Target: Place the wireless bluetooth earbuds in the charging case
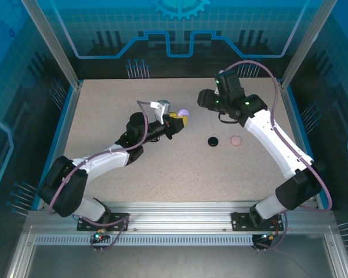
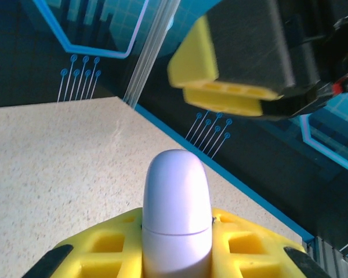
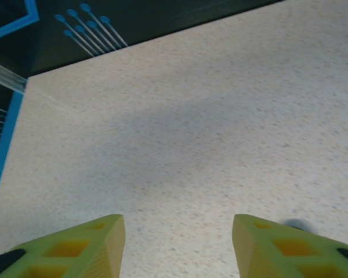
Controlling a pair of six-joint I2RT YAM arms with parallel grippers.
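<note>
Jaws of the left gripper (image 2: 177, 255) stood clamped on the lavender case (image 2: 177, 197), one yellow finger (image 2: 101, 249) pressed to each side of it. In the left wrist view the case's rounded end rose upright from between them. A thin seam ran across the case and the two halves met along it, so it looked closed. Whether any earbuds lay inside could not be told. From above, the left arm (image 1: 104, 159) reached in from the near left. It held the case over the middle of the table (image 1: 162, 185), a little toward the far side. Whether the case touched the surface could not be told. Jaws of the right gripper (image 3: 178, 231) stood well apart with nothing between them, and the right wrist view had bare speckled tabletop under the gap. In the top view that gripper sat just to the right of the lavender case and farther back, near it but not touching. In the left wrist view one of its yellow fingers (image 2: 220, 87) hung above and beyond the case's tip. A black case (image 1: 213, 141) and a pink case (image 1: 236, 141) lay flat on the table, side by side but apart, with the black one on the left. Both sat nearer than the right gripper and to the right of the held case, and neither gripper touched them.
</note>
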